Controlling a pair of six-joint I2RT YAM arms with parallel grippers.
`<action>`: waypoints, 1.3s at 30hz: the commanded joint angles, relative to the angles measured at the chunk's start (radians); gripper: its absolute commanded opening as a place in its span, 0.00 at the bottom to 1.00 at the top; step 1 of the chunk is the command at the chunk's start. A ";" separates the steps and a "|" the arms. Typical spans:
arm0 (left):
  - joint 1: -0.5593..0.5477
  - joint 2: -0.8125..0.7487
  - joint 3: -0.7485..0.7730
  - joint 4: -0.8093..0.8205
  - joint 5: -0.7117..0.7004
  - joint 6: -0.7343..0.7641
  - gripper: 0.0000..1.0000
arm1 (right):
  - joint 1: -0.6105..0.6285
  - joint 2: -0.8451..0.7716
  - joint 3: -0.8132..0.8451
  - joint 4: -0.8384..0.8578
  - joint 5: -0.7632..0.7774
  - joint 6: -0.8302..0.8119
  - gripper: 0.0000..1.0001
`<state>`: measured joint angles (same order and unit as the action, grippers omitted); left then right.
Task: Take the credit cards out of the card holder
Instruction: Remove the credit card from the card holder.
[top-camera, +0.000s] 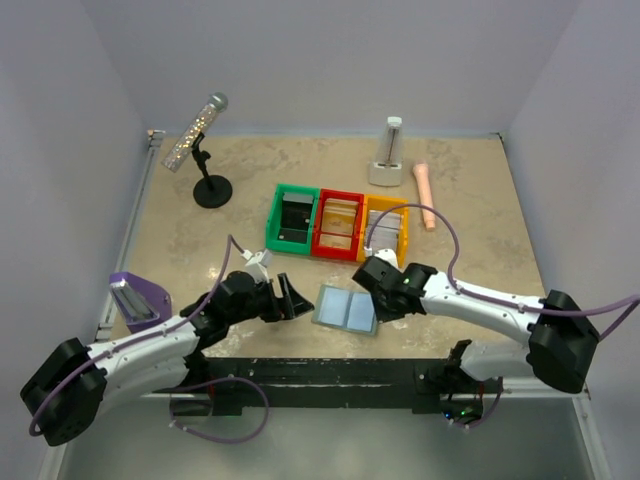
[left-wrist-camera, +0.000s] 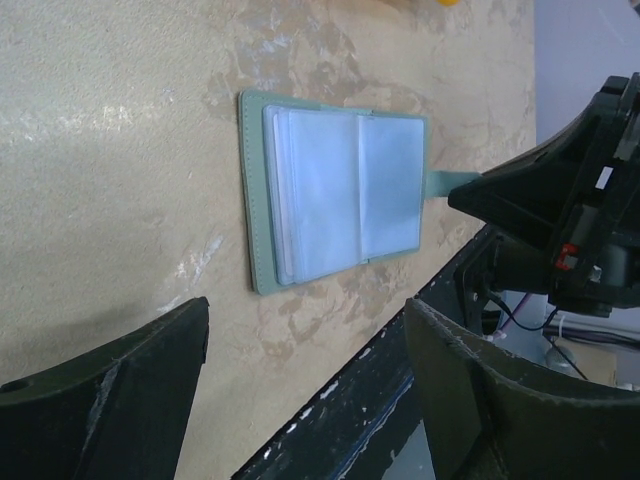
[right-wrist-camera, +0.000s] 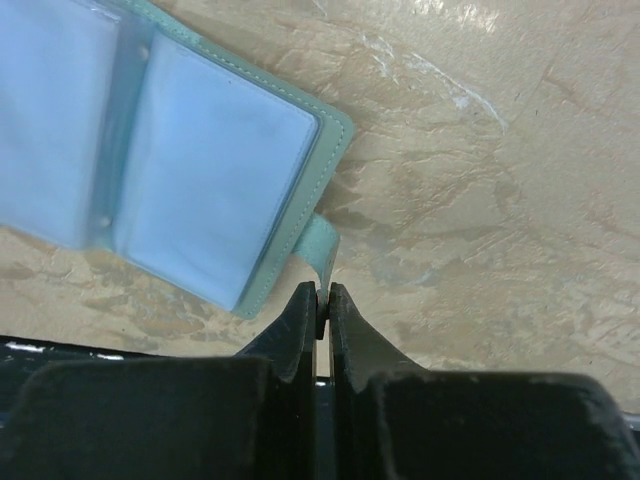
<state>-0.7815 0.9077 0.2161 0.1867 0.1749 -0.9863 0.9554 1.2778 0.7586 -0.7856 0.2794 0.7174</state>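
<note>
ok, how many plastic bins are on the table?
3, touching in a row behind the open card holder: green bin on the left, red bin in the middle, yellow bin on the right. No sign of any hidden ones.

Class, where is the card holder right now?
In the top view the card holder lies open near the front edge of the table, just before the red bin; the right gripper pinches its tab.
</note>
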 joint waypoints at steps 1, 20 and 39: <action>-0.005 0.028 0.006 0.074 0.026 -0.017 0.83 | 0.003 -0.057 0.067 -0.029 0.034 -0.042 0.00; -0.065 0.279 0.115 0.267 0.109 -0.058 0.66 | 0.040 -0.230 0.053 0.022 -0.103 -0.116 0.00; -0.098 0.468 0.215 0.198 0.058 -0.003 0.66 | 0.040 -0.218 -0.008 0.059 -0.106 -0.105 0.00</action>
<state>-0.8738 1.3506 0.3893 0.3679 0.2379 -1.0233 0.9920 1.0721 0.7692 -0.7605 0.1799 0.6159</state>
